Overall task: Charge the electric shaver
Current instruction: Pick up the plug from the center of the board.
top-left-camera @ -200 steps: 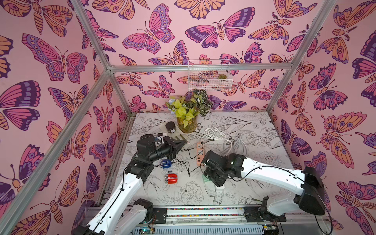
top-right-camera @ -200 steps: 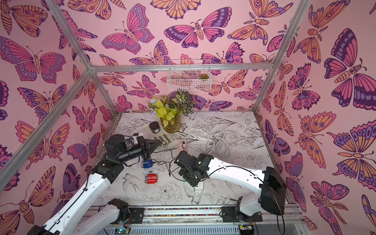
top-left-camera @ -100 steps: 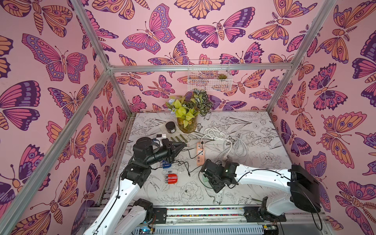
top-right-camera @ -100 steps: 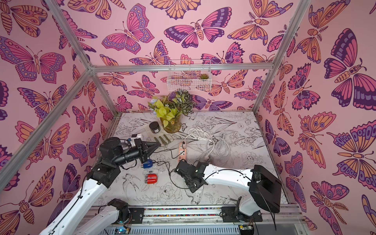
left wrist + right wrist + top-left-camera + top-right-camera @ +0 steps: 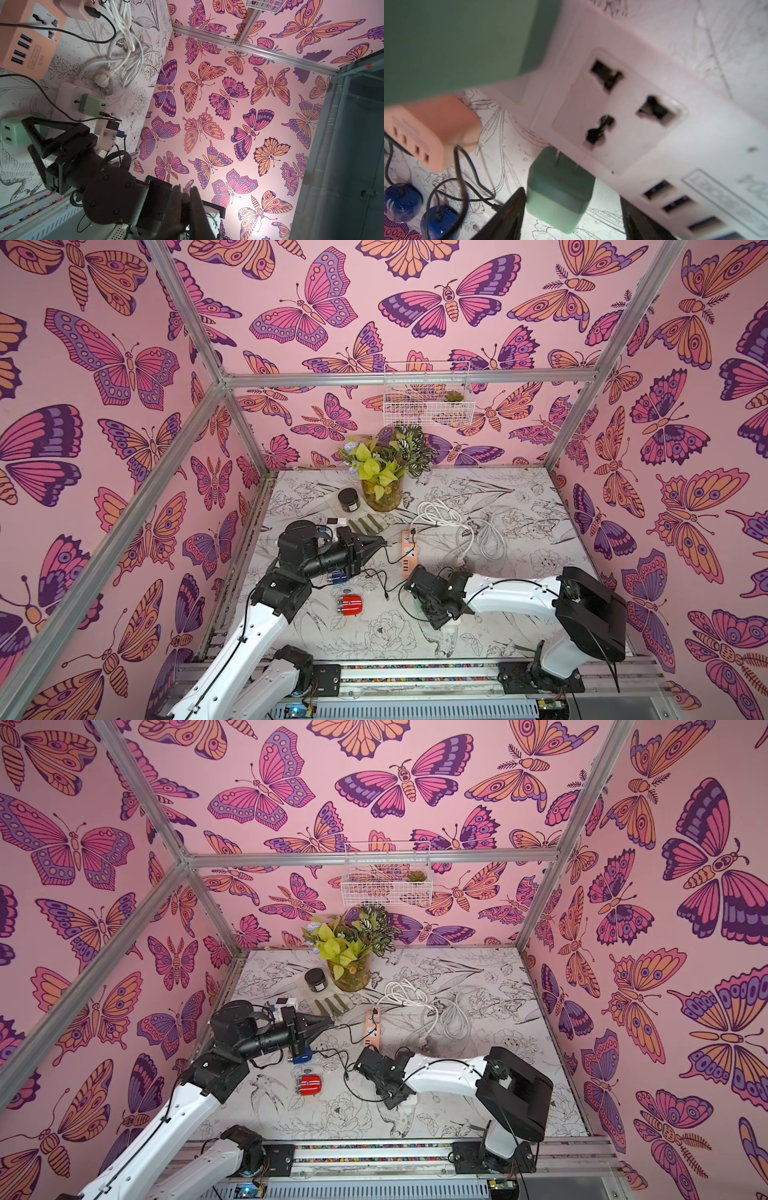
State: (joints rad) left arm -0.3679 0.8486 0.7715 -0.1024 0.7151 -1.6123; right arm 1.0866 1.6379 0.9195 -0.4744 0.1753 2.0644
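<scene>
The right gripper [image 5: 572,197] is straddling a green charger adapter [image 5: 558,199], jaws standing apart, the adapter's prongs pointing at the white power strip [image 5: 695,141] on the table [image 5: 508,124].

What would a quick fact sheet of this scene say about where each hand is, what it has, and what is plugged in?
Left hand: shut, pointing toward the orange power strip; whether it holds anything cannot be told.
Right hand: open, fingers either side of a green USB charger.
Green USB charger: prongs bare, beside the white power strip, not plugged in.
White power strip: second green charger sits on it, seemingly plugged in.
Nearby: red device on the table.
</scene>
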